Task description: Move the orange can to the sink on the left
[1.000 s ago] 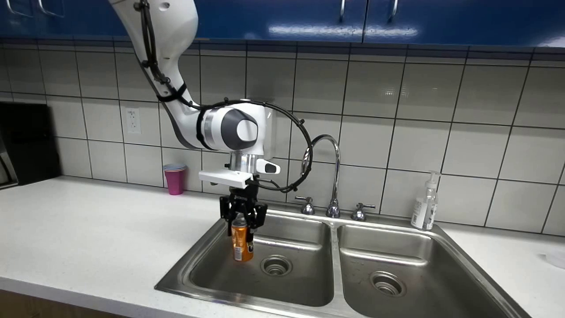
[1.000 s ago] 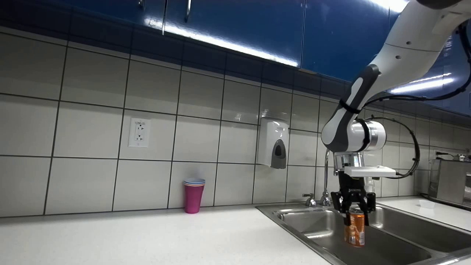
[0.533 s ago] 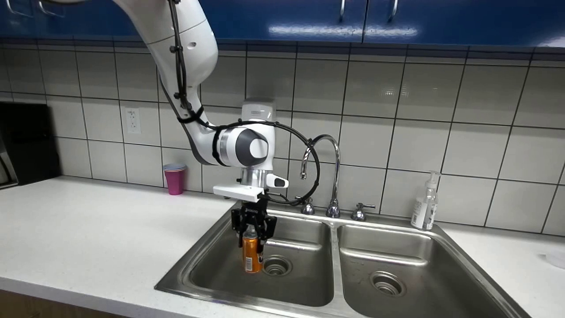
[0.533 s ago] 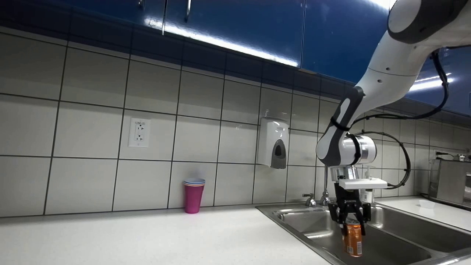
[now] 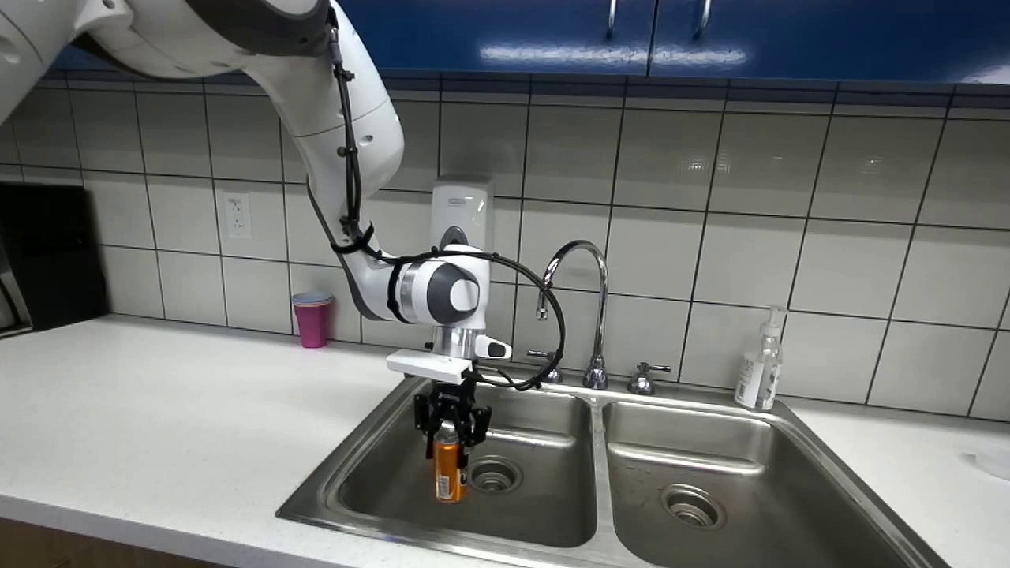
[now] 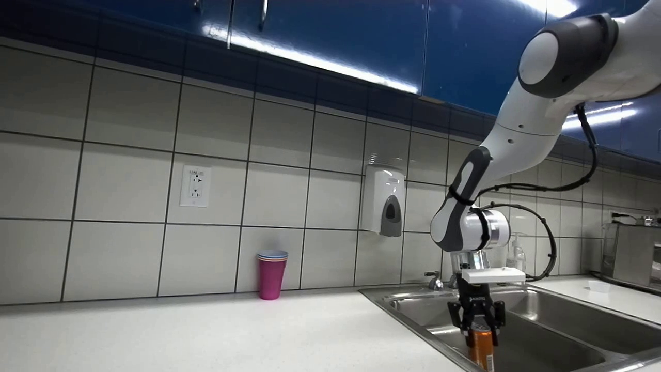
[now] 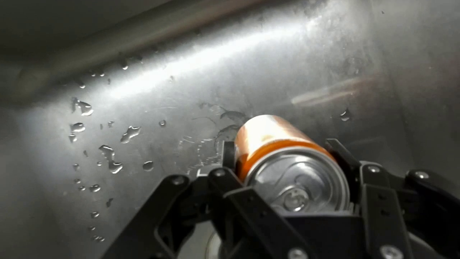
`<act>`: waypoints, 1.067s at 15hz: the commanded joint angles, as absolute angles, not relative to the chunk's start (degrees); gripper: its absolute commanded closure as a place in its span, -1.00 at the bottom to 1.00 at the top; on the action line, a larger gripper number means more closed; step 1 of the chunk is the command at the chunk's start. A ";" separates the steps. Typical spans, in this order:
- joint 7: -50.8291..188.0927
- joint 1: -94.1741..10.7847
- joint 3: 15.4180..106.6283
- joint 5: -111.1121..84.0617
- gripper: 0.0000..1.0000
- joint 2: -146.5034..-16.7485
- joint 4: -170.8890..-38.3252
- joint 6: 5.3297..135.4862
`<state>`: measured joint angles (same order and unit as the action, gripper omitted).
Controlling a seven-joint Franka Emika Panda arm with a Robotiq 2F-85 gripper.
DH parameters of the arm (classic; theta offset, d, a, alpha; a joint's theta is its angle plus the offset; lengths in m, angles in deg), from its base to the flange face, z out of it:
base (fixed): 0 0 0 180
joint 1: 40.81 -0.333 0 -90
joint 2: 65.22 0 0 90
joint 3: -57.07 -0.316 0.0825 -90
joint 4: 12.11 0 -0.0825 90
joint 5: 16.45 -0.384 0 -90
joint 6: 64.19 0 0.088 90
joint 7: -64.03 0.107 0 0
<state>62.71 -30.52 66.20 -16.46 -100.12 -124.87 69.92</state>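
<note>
The orange can is upright inside the left sink basin, just left of its drain. My gripper points down and is shut on the can near its top. In an exterior view the can hangs low between the fingers of my gripper, its bottom cut by the frame edge. In the wrist view the can's silver lid and orange side show between the two fingers of my gripper. I cannot tell whether the can's base touches the basin floor.
The right basin lies past a divider. A faucet with two handles stands behind the sink. A soap bottle stands at the back right. Pink cups stand on the counter. A wall dispenser hangs behind the arm.
My gripper and the can have moved down into the left basin. They shifted right, then straight down in an exterior view. The grip on the can looks unchanged.
</note>
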 commanded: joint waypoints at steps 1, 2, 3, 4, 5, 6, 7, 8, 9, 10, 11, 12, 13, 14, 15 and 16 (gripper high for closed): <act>61.38 -29.76 63.63 -18.01 0.24 -102.68 -121.69 69.21; 61.38 -29.83 63.22 -18.18 0.24 -103.34 -121.36 69.19; 61.27 -29.88 62.84 -18.33 0.24 -103.88 -121.11 69.13; 61.24 -29.92 62.60 -18.30 0.24 -104.35 -120.81 69.20; 61.12 -29.91 62.38 -18.31 0.24 -104.35 -121.03 69.25; 61.04 -29.90 62.33 -18.20 0.24 -104.21 -121.26 69.41; 60.89 -29.79 62.32 -18.16 0.24 -103.93 -121.58 69.61; 60.76 -29.70 62.28 -18.19 0.24 -103.66 -121.91 69.82; 60.60 -29.63 62.32 -18.17 0.24 -103.24 -122.30 70.14; 60.50 -29.58 62.33 -18.15 0.24 -103.12 -122.37 70.22; 60.46 -29.56 62.36 -18.10 0.24 -103.14 -122.37 70.36; 60.38 -29.55 62.35 -18.05 0.24 -103.30 -122.33 70.51; 60.34 -29.55 62.36 -18.02 0.24 -103.37 -122.33 70.55; 60.39 -29.58 62.40 -17.98 0.24 -103.60 -122.26 70.69; 60.37 -29.55 62.42 -17.98 0.24 -103.78 -122.23 70.69; 60.21 -29.29 62.38 -18.20 0.24 -103.74 -122.31 70.72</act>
<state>62.27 -30.45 62.90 -17.38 -104.34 -122.36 70.63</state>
